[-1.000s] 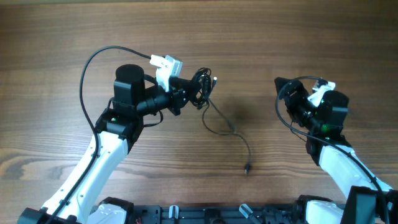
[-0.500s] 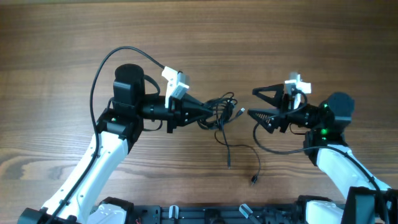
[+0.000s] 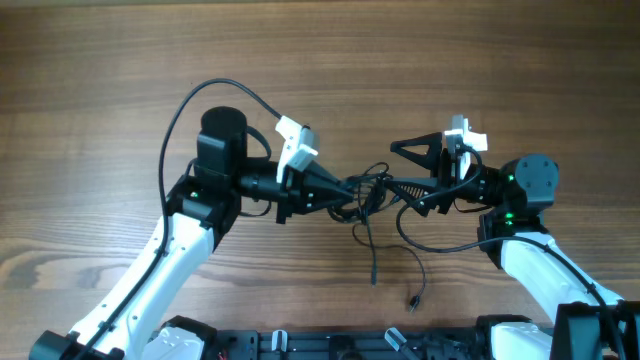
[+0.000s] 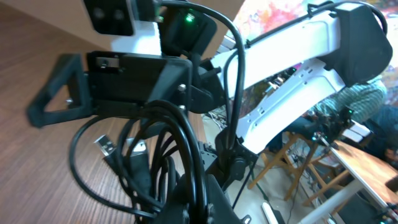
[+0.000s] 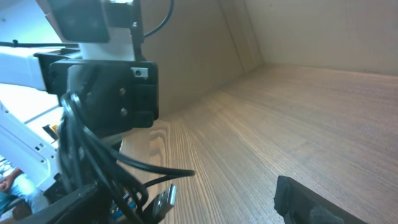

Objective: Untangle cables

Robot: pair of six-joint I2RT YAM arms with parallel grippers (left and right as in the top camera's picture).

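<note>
Brown wood grain runs across the whole table [image 3: 100, 80], and above its middle the two arms meet nose to nose. We see the left gripper [image 3: 343, 188] pinched tight on the cables [image 3: 368, 185], which bunch into a small dark knot right at its tip. From the wrist views we judge that the knot hangs clear of the wood. Two thin tails drop away from it toward the near edge, one ending in a slim plug [image 3: 374, 280] and the other ending in a tiny plug [image 3: 411, 301]. The right gripper [image 3: 392, 165] stands with its jaws spread wide and holds nothing. Its lower finger reaches in beside the knot while the upper one sits well above it. We cannot tell whether any wire already loops over that lower finger. What worries us most is a blind close: if those wide jaws shut on several wires at once and the arms draw apart, the knot will likely cinch tighter instead of opening. A wire hooked round a finger would drag the whole bunch along, and wires this thin could slide out of the left pinch under a sideways tug. The right arm's own thicker lead [image 3: 440, 246] sags just beside the tails and could catch one. The tips also sit so near each other that a small overshoot might knock them together.
</note>
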